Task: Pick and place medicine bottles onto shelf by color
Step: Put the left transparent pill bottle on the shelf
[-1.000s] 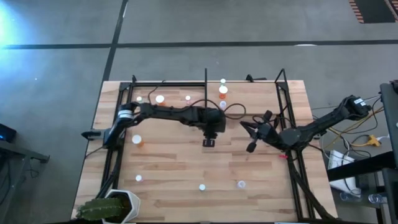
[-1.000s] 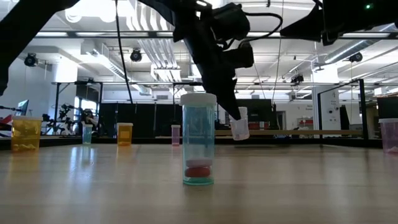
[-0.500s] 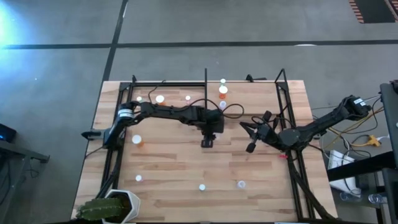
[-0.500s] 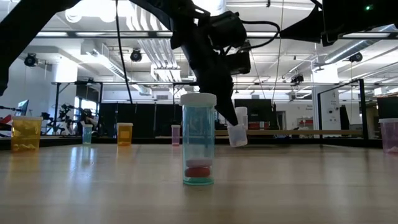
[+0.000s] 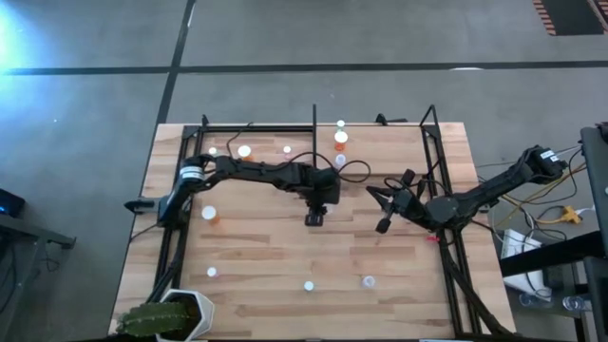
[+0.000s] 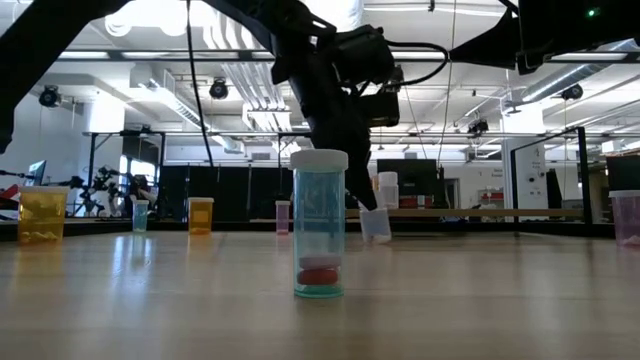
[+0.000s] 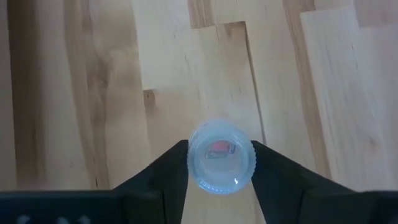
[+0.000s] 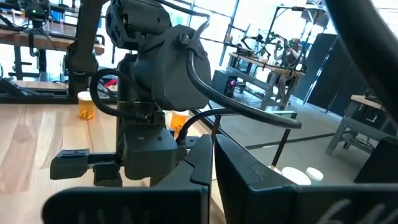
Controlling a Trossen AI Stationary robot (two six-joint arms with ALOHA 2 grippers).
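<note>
The left end effector (image 5: 314,219) has lowered a clear bottle (image 7: 221,156) toward the tabletop (image 5: 266,247), fingers flanking it. The right end effector (image 5: 384,226) waits, pressed together.

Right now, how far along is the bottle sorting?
Seemingly done: six bottles stand at the back near the divider bar. In hand: the left gripper has a clear bottle between its jaws, low over mid-table. Left: four bottles scattered on the front boards. The right gripper waits shut at the right.
</note>
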